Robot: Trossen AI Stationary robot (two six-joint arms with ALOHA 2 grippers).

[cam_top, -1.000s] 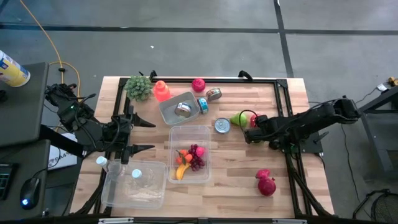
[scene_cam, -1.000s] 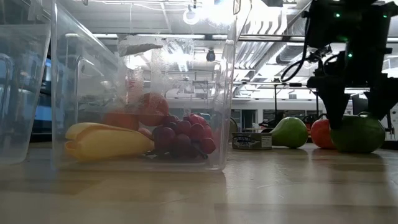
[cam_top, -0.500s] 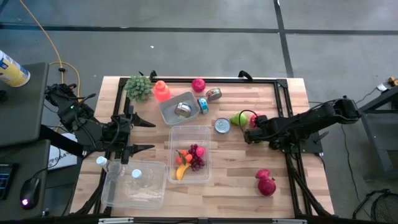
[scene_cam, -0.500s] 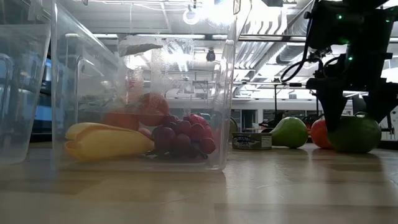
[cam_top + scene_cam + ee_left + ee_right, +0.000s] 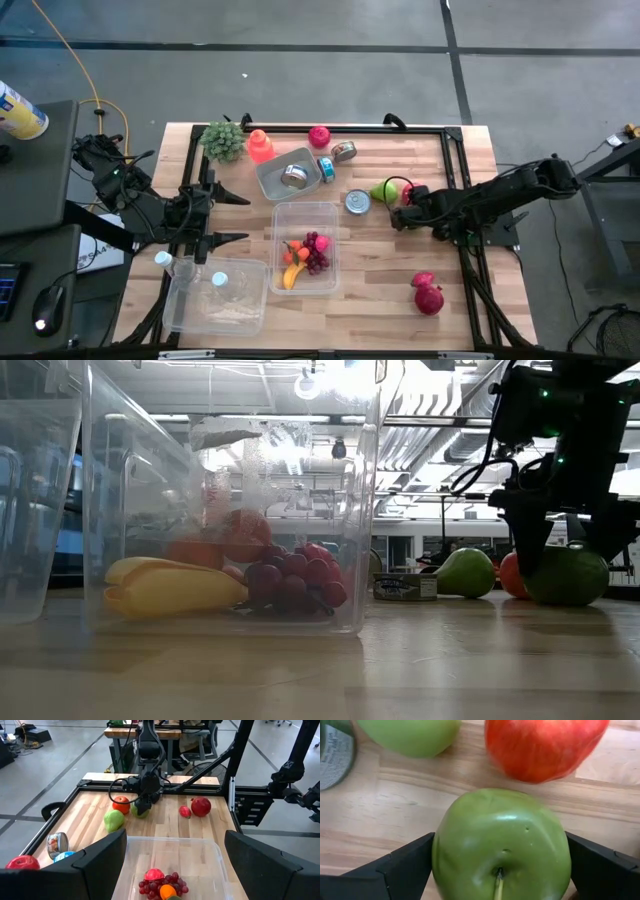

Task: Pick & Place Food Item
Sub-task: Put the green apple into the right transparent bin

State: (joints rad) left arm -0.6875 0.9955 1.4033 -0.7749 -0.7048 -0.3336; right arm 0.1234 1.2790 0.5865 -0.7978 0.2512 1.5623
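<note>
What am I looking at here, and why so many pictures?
Two dark robot arms work at a wooden table. One camera looks straight down, one sits at table level, and one rides on each wrist. A clear box holds a banana and grapes. The right pincer stands open around a green apple, with a red apple and a pear nearby. Whether it grips yet, I cannot tell. The left pincer waits open beside the box.

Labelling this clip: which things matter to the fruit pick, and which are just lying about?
In use: right gripper, fingers either side of green apple; fruit tub.
Lying about: red apple, pear, pomegranate, tins, plant.
</note>
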